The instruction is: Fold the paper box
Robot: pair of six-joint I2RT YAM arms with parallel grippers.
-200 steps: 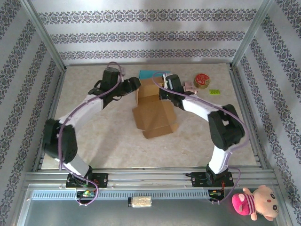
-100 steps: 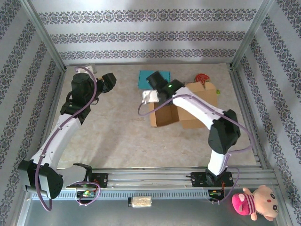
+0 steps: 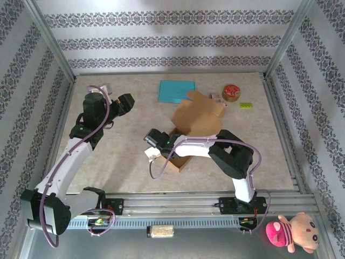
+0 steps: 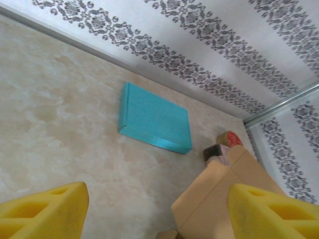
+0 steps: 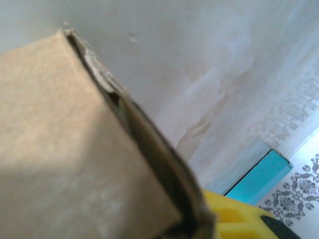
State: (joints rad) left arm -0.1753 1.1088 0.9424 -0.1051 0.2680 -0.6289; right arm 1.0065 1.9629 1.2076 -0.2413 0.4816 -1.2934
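The brown paper box [image 3: 197, 115] stands half raised at the middle right of the table, one flap [image 3: 181, 162] low at its near side. My right gripper [image 3: 159, 141] lies low at the box's near left corner. In the right wrist view the cardboard [image 5: 75, 149] lies right against one yellow finger [image 5: 234, 214]; the other finger is hidden. My left gripper [image 3: 125, 102] hovers at the far left, well away from the box. Its yellow fingers [image 4: 45, 214] are spread wide with nothing between them, and the box [image 4: 219, 199] shows at the lower right.
A flat teal box [image 3: 176, 90] lies at the back centre, also in the left wrist view [image 4: 154, 119]. A red round tin [image 3: 231, 91] and a small green brick [image 3: 246, 105] sit at the back right. A pink plush toy [image 3: 291, 231] lies off the table, near right.
The left arm drew back from the box to the far left. The right arm swung from the back to the near side, and the box went from lying flat to half raised.
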